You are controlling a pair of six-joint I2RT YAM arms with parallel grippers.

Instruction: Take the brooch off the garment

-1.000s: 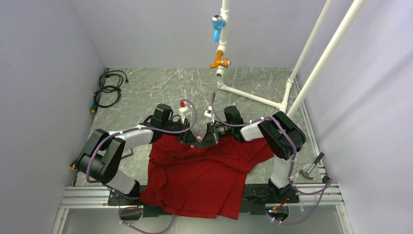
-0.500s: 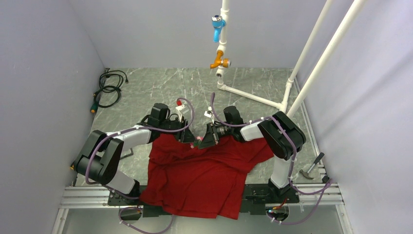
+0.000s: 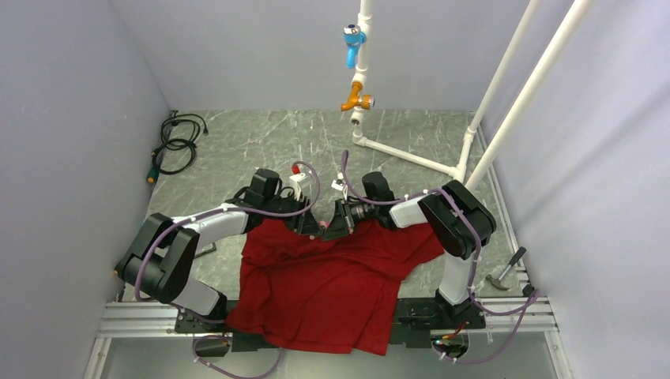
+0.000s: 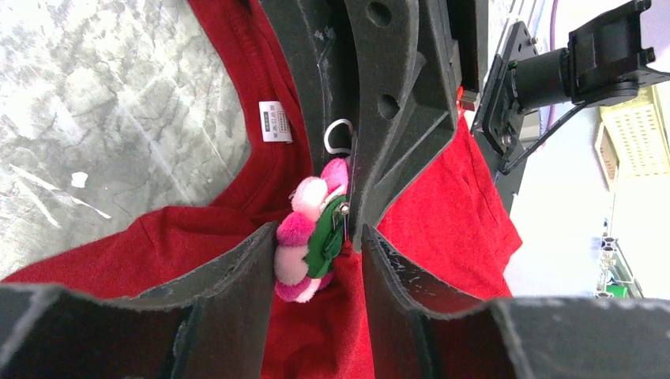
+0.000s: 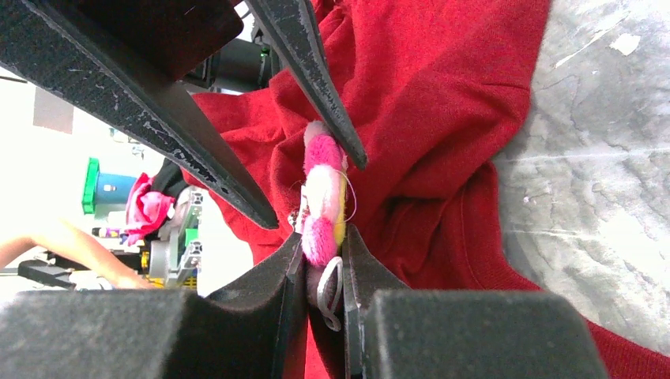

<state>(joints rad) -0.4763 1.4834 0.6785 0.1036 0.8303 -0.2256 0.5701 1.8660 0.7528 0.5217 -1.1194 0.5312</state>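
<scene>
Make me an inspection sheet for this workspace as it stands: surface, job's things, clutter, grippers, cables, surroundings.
Surface: grey marbled table.
Job's things: red T-shirt spread over the near edge, collar on the far side; pink-and-white brooch at the collar.
Clutter: hammer at the right edge.
Grippers: left gripper open, fingers flanking the brooch; right gripper shut on the brooch.
Cables: black cable coiled in the far left corner; purple cables along both arms.
Surroundings: grey walls; white pipes with blue valve and orange valve.
</scene>
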